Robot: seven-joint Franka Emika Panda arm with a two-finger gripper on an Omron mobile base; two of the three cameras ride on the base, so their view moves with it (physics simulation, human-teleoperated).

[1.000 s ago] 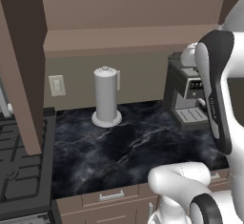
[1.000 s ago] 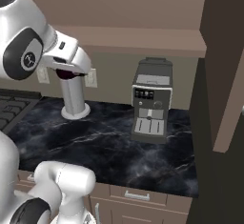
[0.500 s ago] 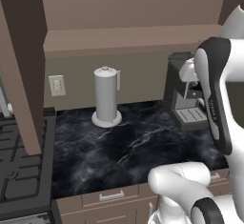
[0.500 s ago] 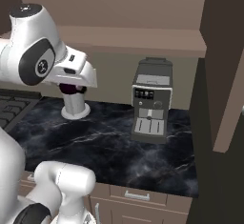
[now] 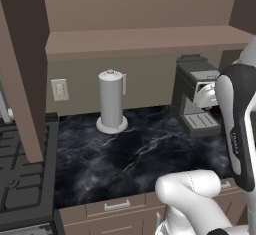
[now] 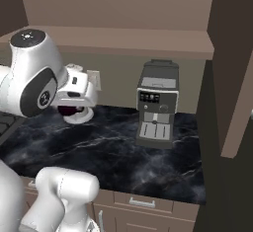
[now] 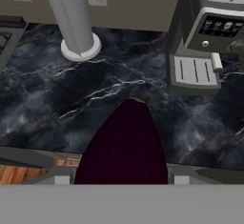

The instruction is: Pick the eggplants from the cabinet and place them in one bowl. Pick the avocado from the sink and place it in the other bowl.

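A dark purple eggplant [image 7: 124, 144] sits between my fingers and points out over the black marble counter [image 7: 43, 104]. My gripper [image 7: 122, 179] is shut on it. From the right base view the gripper [image 6: 73, 108] hangs above the counter's left part, with the eggplant [image 6: 67, 111] showing dark under the white hand. In the left base view the gripper [image 5: 214, 104] is close in front of the coffee machine, and the eggplant [image 5: 217, 110] peeks out beside the forearm. The bowls, the sink and the avocado are out of view.
A grey coffee machine [image 6: 157, 102] stands at the back of the counter [image 5: 130, 149]. A paper towel holder [image 5: 111, 101] is left of it, beside a wall outlet [image 5: 59, 89]. A stove [image 5: 20, 179] borders the counter on the left. A brown cabinet side [image 6: 232, 78] rises at right.
The arm has moved down with the eggplant, staying over about the same spot of the counter. The grip is unchanged and the base has not moved.
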